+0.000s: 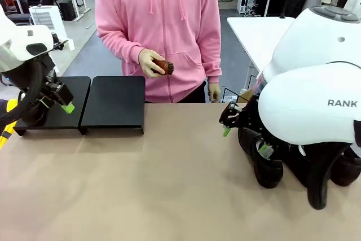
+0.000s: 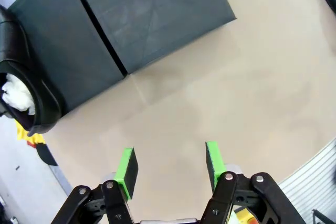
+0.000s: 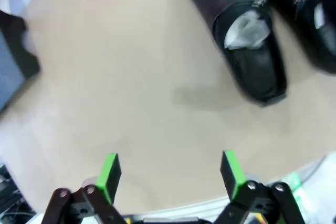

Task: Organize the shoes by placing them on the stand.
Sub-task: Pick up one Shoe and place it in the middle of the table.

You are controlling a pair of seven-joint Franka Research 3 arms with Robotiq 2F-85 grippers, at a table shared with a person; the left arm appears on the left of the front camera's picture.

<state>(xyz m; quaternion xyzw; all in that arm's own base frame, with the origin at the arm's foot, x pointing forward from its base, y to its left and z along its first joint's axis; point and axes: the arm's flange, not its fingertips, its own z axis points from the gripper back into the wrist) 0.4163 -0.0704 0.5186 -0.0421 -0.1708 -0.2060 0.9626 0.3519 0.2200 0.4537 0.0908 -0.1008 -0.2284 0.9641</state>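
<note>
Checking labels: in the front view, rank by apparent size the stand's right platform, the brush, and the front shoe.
Largest: stand's right platform
Next: front shoe, partly hidden by the right arm
Smallest: brush

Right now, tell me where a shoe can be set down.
The right platform is bare, as is the table between it and the loose shoes. Crowded: the left platform carries a shoe, with the left gripper close by; the loose shoes cluster by the right gripper.

I am reading only one marking: the dark letters "RANK" on the white casing of the right arm (image 1: 313, 101), running toward the picture's edge.
</note>
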